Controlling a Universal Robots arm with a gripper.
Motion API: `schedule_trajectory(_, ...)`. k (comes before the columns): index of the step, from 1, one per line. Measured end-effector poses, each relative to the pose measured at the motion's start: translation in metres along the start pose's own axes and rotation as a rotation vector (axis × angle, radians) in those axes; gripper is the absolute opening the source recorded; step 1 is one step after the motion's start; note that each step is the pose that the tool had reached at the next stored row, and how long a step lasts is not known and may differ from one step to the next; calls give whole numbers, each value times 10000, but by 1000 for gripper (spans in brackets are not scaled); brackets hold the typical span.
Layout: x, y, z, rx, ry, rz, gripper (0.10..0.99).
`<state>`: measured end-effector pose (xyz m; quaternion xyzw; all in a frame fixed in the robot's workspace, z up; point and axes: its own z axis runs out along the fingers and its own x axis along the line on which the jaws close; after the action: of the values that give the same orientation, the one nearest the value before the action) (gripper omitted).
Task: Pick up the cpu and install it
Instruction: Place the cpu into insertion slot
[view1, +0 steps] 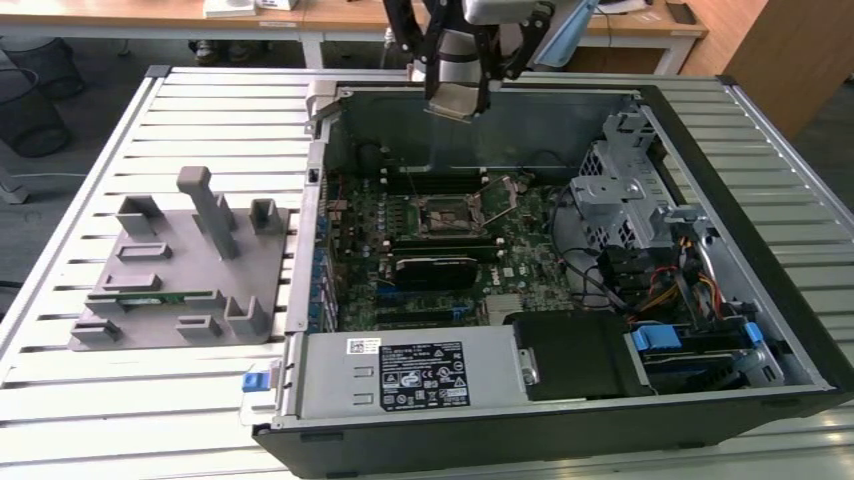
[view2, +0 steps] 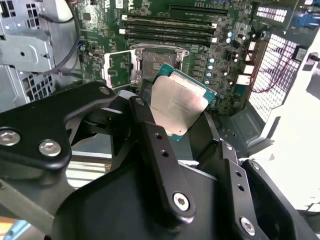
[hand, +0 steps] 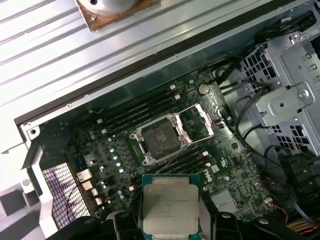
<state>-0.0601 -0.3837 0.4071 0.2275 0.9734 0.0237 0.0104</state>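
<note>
Between the fingers of your pincer (view2: 177, 120) sits the cpu (view2: 177, 102), pinched by two opposite edges, with one black finger (view2: 145, 120) on each side of it. In the first wrist view the pincer (hand: 170, 222) grips the cpu (hand: 170, 202) the same way, the chip jutting out past the fingertips. In both wrist views its silvery metal lid faces back toward the wrist and a thin green border rims the lid. The chip is close to square, so you get no clear long axis; in the second wrist view it looks tilted, one corner leading.

In the exterior view your pincer (view1: 457, 100) hangs in the air over the far wall of the open computer case (view1: 534, 445), well above the board and touching none of it.

Beyond the chip lies the green motherboard (hand: 100, 150). Its socket (hand: 162, 137) is bare, with the metal frame (hand: 195, 122) swung open to one side. The cpu is apart from the socket, not over it. Black memory slots (hand: 135, 112) run beside the socket.

Further out in the case you have a grey drive cage (view1: 621, 190) on the exterior view's right and the power supply (view1: 400, 375) along the near edge.

Outside the case, on the exterior view's left, a grey fixture (view1: 180, 270) rests on the slatted surface (view1: 80, 200), with a green memory stick (view1: 160, 297) lying in it.
</note>
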Motion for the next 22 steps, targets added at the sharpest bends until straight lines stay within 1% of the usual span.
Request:
schedule_trajectory(8, 0, 0, 7, 9, -48, 943, 537)
schedule_trajectory(22, 0, -1, 18, 23, -118, 2316, 537)
